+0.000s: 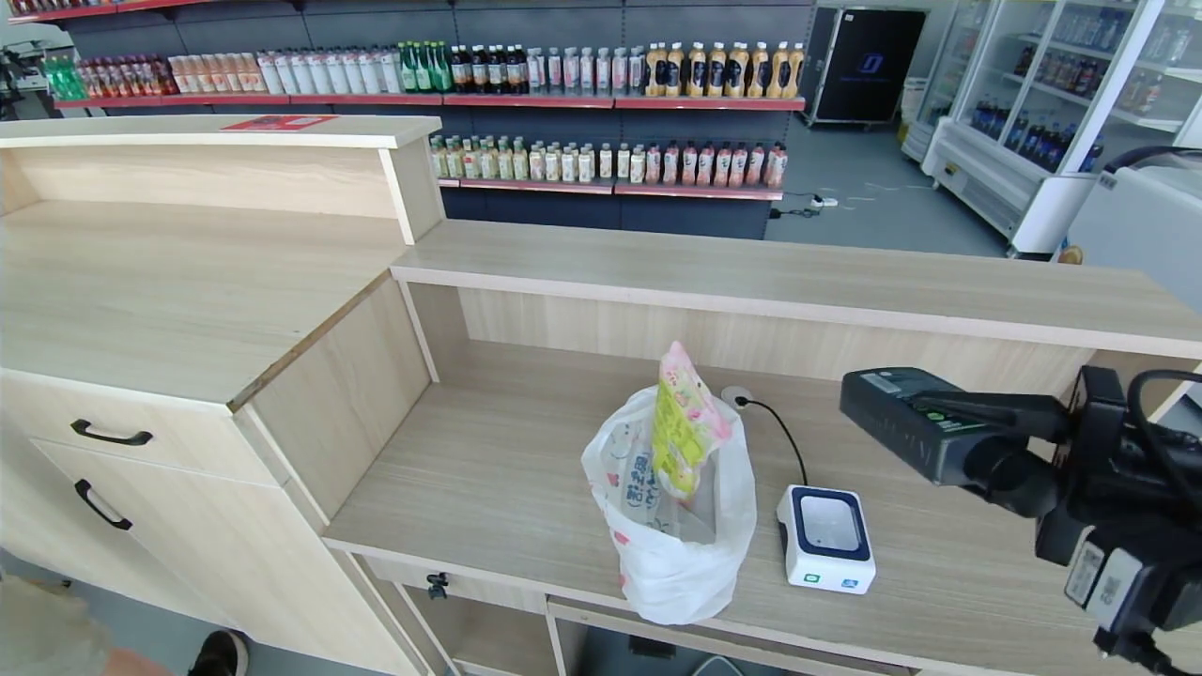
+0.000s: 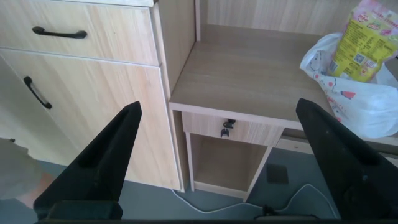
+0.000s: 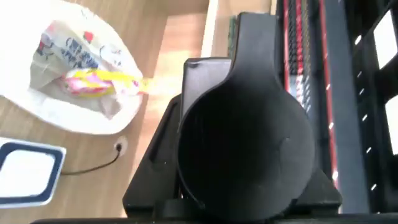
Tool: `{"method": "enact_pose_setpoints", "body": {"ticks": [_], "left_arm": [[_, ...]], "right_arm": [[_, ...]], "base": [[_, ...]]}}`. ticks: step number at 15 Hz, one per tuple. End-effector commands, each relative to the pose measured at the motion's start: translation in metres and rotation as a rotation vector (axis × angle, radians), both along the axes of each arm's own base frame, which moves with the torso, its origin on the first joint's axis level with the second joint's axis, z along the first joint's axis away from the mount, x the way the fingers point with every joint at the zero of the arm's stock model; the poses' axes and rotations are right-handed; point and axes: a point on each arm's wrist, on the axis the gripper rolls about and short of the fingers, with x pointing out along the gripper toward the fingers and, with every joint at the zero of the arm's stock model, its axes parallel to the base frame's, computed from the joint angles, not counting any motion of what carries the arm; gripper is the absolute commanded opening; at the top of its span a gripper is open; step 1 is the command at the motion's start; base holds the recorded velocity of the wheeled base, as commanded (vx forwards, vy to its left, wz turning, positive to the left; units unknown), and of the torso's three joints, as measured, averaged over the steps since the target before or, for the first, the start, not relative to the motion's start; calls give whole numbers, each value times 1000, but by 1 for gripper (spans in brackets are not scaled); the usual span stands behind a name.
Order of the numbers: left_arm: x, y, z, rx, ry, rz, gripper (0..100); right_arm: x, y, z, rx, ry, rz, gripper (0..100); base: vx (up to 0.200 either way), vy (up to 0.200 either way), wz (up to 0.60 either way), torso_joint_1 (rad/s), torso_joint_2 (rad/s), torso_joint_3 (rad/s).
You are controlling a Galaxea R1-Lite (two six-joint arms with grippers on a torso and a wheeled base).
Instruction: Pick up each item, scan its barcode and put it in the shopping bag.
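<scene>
Above the counter (image 1: 488,488), right claw (image 1: 939,432) clenched on dark box (image 1: 887,422), left claw (image 2: 219,106) spread wide, holding nothing

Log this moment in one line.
right gripper: shut on dark box | left gripper: open | snack packet: in shopping bag | barcode scanner: beside it

Wooden counter (image 1: 470,488); bottle shelves (image 1: 610,70) behind; glass fridges (image 1: 1033,103) right.

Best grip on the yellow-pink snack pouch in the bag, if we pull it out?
Pinch the snack pouch by its flat top edge, coming straight down. It stands nearly upright in the shopping bag, upper half clear of the rim, lower half wrapped in plastic. The left hand is open; the right hand holds a black box.
</scene>
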Motion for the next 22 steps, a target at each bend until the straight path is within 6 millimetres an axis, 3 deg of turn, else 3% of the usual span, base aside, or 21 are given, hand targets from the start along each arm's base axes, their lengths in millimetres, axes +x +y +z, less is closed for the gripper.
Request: {"method": "enact_pose_setpoints", "body": {"ticks": [1, 6, 9, 11, 13, 16, 18, 22], "left_arm": [[0, 0, 0, 0, 0, 0, 100], [0, 0, 0, 0, 0, 0, 100], [0, 0, 0, 0, 0, 0, 100], [0, 0, 0, 0, 0, 0, 100], [0, 0, 0, 0, 0, 0, 100], [0, 0, 0, 0, 0, 0, 100], [0, 0, 0, 0, 0, 0, 100], [0, 0, 0, 0, 0, 0, 100]], "right_arm": [[-11, -42, 10, 176, 136, -204, 0], [-14, -44, -3, 343, 359, -246, 0], [-4, -44, 1, 589, 570, -348, 0], [17, -40, -10, 968, 988, -436, 0], [39, -52, -34, 1175, 1063, -774, 0], [66, -58, -55, 1433, 1267, -970, 0], [75, -64, -63, 1500, 1351, -1061, 0], [75, -62, -70, 1541, 1464, -1048, 0]], "base": [[0, 0, 0, 0, 0, 0], [0, 0, 240, 0, 1, 2], [0, 0, 200, 2, 2, 1], [0, 0, 0, 0, 0, 0], [0, 0, 0, 0, 0, 0], [0, 0, 0, 0, 0, 0], [0, 0, 0, 0, 0, 0], [0, 0, 0, 0, 0, 0]]}}
